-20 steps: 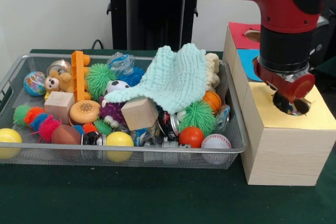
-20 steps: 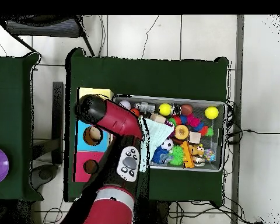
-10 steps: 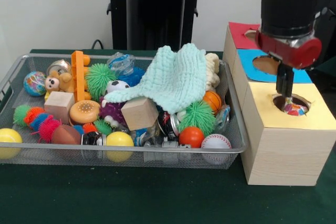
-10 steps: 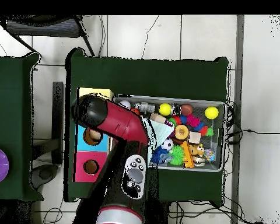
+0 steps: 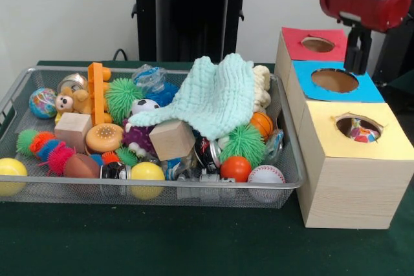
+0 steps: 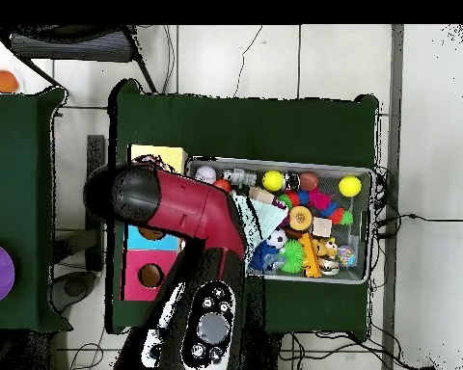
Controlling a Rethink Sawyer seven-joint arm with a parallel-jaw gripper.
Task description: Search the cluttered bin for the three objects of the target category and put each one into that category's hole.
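Observation:
The wire mesh bin (image 5: 162, 185) holds several toys under a mint green waffle-knit cloth (image 5: 217, 98). No polka-dot cloth shows in the bin. One polka-dot cloth (image 5: 361, 132) lies inside the round hole (image 5: 358, 119) in the yellow top of the wooden box. My gripper (image 5: 356, 66) hangs high above the blue-topped hole (image 5: 334, 81), apart from the box, with nothing seen in it. In the overhead view the arm (image 6: 177, 198) covers part of the box; a strip of the yellow top (image 6: 158, 154) and parts of the blue and red tops show beside the bin (image 6: 363, 175).
The red-topped hole (image 5: 318, 44) is at the box's far end. Wooden cubes (image 5: 171, 139), yellow balls (image 5: 147, 172), spiky green balls (image 5: 244, 143), an orange ball (image 5: 236, 168) and a baseball (image 5: 266, 176) crowd the bin. The black pedestal (image 5: 187, 11) stands behind it.
The gripper rose out of the yellow hole and moved up and back over the blue top. The polka-dot cloth stays in the hole. The bin is unchanged.

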